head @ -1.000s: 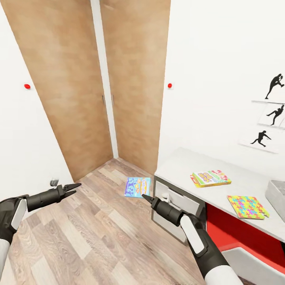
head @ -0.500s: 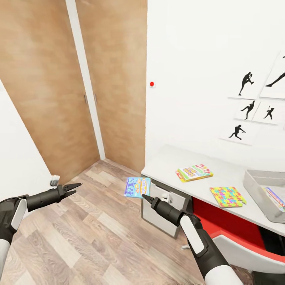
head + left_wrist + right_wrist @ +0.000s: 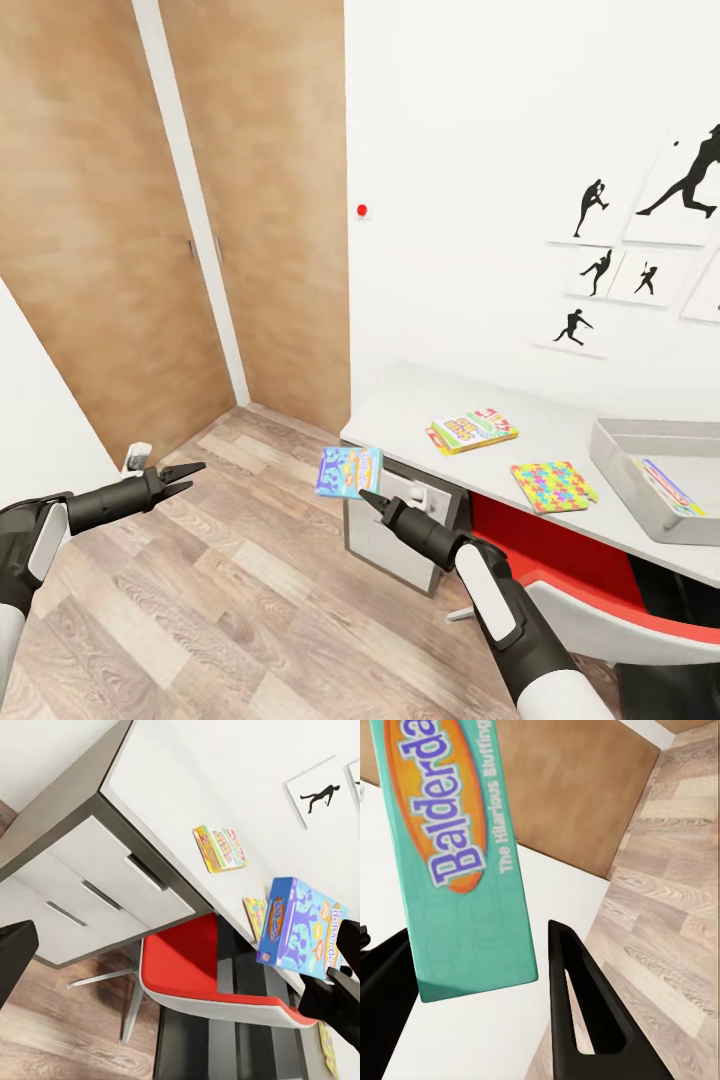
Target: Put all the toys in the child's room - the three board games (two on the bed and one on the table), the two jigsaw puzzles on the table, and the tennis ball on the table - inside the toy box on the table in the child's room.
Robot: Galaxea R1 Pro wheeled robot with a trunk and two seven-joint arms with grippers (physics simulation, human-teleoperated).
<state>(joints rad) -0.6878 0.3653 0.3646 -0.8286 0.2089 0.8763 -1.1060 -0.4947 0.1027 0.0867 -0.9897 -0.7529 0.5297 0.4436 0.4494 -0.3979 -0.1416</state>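
Right claw (image 3: 366, 494) clamped on blue board game (image 3: 348, 472) (held upright), left claw (image 3: 190, 475) wide open, holding nothing

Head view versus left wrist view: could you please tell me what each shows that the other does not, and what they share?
The head view brings in the toy box and the wooden doors. The left wrist view brings in the cabinet's three stacked drawer fronts. Both share the blue board game in the right gripper, another board game lying on the table, a jigsaw puzzle and the red chair.
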